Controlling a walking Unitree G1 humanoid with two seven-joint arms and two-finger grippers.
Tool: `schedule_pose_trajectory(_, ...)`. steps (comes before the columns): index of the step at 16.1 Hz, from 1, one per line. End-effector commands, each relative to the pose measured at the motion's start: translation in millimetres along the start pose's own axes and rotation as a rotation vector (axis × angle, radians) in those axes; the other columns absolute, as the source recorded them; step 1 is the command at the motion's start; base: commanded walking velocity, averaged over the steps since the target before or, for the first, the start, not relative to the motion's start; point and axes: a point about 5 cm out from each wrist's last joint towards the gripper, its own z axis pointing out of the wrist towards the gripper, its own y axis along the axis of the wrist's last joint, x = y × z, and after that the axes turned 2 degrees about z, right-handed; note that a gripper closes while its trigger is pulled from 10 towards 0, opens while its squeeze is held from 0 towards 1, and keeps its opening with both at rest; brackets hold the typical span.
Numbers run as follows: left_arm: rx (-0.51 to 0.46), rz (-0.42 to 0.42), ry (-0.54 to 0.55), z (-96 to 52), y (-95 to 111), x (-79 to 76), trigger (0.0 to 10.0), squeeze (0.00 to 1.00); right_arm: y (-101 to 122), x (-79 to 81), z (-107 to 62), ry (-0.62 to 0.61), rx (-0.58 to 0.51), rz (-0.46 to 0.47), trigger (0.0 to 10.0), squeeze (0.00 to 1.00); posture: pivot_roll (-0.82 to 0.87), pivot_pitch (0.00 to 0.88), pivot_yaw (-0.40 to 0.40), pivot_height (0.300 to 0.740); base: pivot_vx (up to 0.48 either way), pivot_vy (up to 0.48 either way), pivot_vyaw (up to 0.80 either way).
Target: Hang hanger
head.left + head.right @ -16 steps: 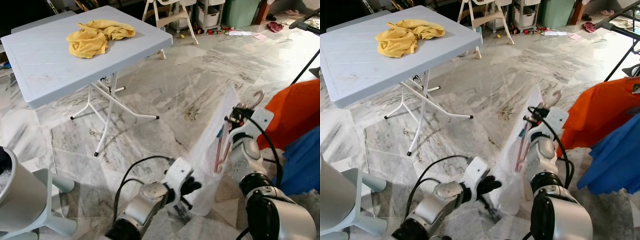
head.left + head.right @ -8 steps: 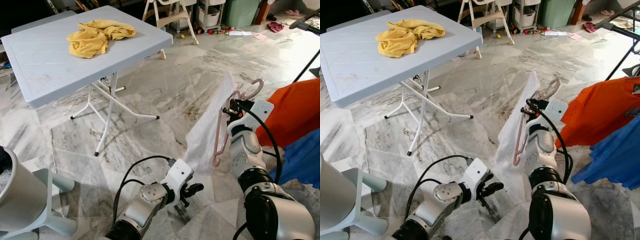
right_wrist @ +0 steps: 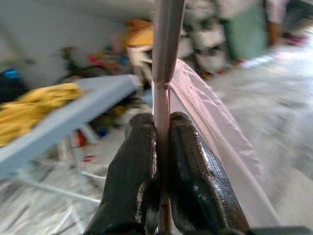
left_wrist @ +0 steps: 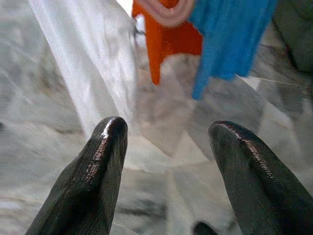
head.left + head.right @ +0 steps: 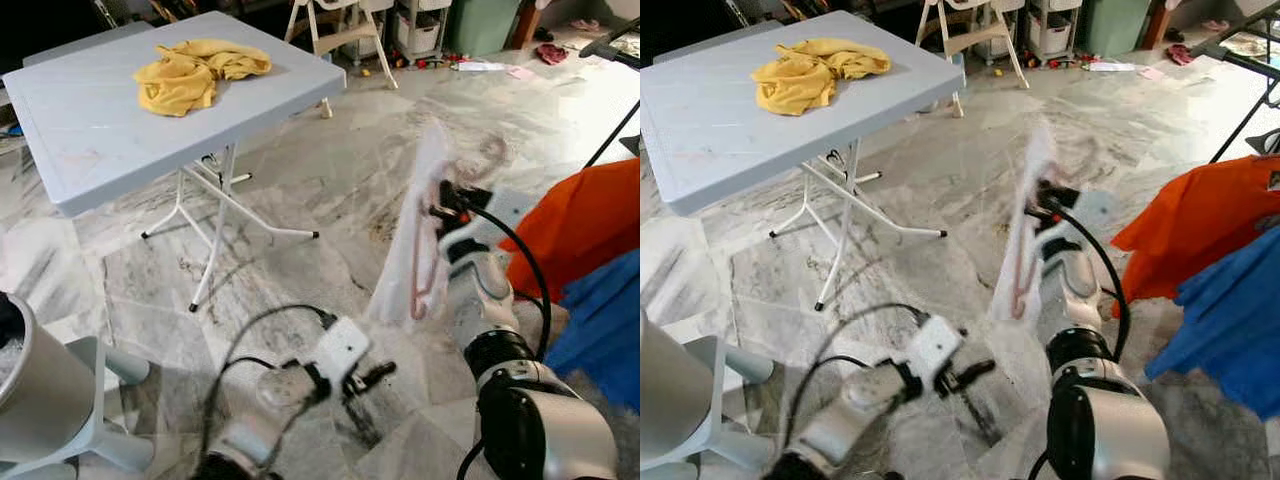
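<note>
- Right wrist view: the right gripper (image 3: 163, 147) has its two black fingers pinched tight on the thin pink plastic hanger (image 5: 424, 262), which carries a sheer white garment (image 5: 412, 240).
- Hanger is raised above the marble floor (image 5: 330, 190), near the hung orange garment (image 5: 585, 225); hanging is judged not yet done.
- Left gripper (image 4: 166, 171) hovers low, fingers spread, holding nothing.

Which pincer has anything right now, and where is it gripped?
The right pincer is shut on the pink hanger, clamping its thin bar. The left pincer is open, holding nothing.
</note>
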Motion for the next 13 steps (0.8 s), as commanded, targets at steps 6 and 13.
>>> schedule_pose_trajectory(6,-0.136,0.167,0.278,-54.9,20.8,57.6,10.0,1.00,0.7,-1.9,-18.1,0.247,0.009,-0.128,10.0,0.00,-0.04,0.073,0.069,0.740,0.000,0.000,0.00)
schedule_pose_trajectory(13,-0.100,0.282,0.332,-98.3,19.5,77.8,10.0,1.00,-16.5,7.8,-48.7,0.601,0.138,-0.117,10.0,0.00,-0.02,0.064,0.062,0.740,0.000,0.000,0.00)
